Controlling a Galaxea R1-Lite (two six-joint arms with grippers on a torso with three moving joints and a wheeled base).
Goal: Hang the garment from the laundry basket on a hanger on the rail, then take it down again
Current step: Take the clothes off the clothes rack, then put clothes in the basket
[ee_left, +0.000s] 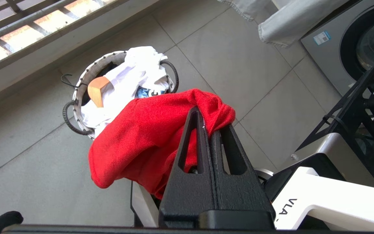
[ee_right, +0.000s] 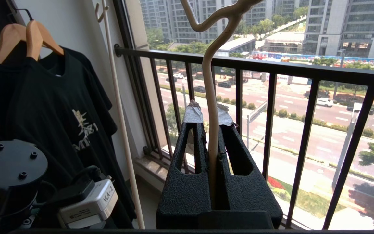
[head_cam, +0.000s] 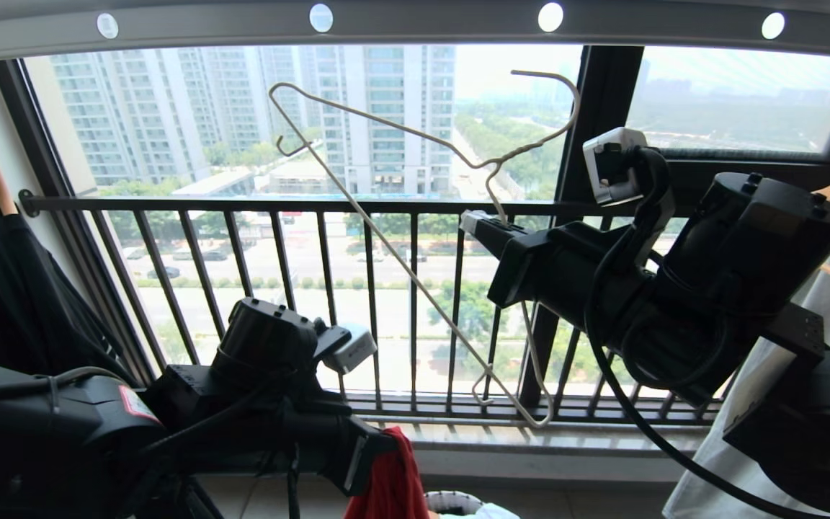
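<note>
The left end effector is pinched tight on a bunched fold of the red short-sleeved T-shirt, which droops from its fingertips in a loose clump, clear of the floor. Directly beneath and a little beyond it stands the small round laundry basket with the white woven rim and black loop handles; inside the basket lie a crumpled white printed T-shirt and the end of a thick wooden hanger.

The right end effector is clamped narrowly on one wire of the thin cream-white wire hanger, just beside its twisted neck. In the head view the hanger is tilted, its long base wire running diagonally down toward the window sill, and its hook curls up toward the wide grey metal overhead beam with round holes without touching it.

The coming move likely turns on this: the red shirt hangs low and to the left of the hanger, well apart from it, so the left arm, the one carrying the shirt, would have to lift up and across toward the lower corner of the hanger. A black T-shirt on wooden hangers hangs off to the left of the right end effector.
</note>
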